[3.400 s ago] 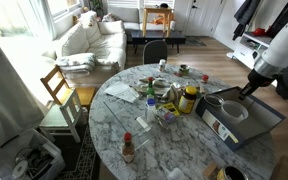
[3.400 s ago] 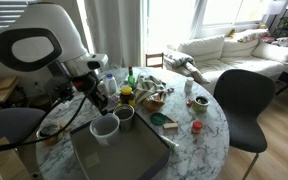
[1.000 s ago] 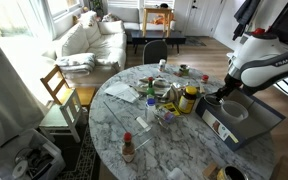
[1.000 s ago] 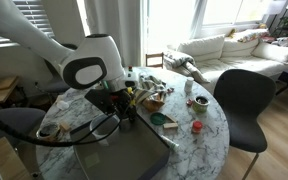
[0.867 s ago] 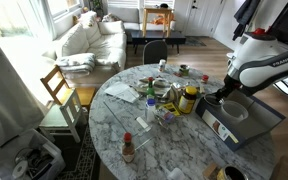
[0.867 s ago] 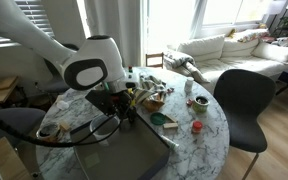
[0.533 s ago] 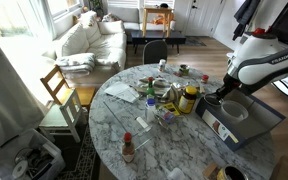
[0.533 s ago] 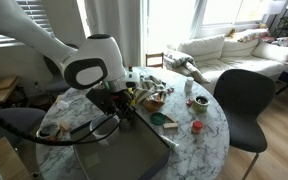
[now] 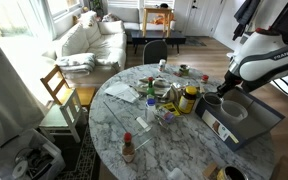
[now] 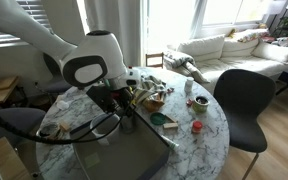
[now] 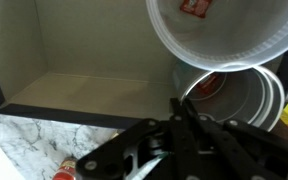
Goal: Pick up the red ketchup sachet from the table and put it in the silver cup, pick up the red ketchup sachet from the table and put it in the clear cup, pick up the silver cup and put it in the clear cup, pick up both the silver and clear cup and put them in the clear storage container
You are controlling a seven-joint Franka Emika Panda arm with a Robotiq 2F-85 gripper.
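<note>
My gripper [image 9: 221, 96] [image 10: 124, 107] hangs over one end of the clear storage container [image 9: 266, 124] [image 10: 134, 158]. In the wrist view its fingers [image 11: 184, 108] are pressed together on the rim of the silver cup [image 11: 246, 103], which holds a red ketchup sachet [image 11: 206, 86]. The clear cup [image 11: 234, 45] [image 9: 235, 110] stands right beside it with another red sachet [image 11: 194, 8] inside. Both cups stand inside the container, whose grey floor [image 11: 84, 50] shows to the left. My gripper partly hides the silver cup in the second exterior view.
A yellow-lidded jar [image 9: 189, 98] [image 10: 126, 92], bottles and clutter crowd the middle of the round marble table [image 9: 114, 120]. A red-capped sauce bottle [image 9: 128, 148] stands near the table's edge. A green lid [image 10: 158, 119] lies close by. Chairs [image 9: 59, 92] [image 10: 244, 100] surround the table.
Over 3.4 seconds the arm swung from the container's far side to the silver cup. In the last second it has barely moved, only rising slightly.
</note>
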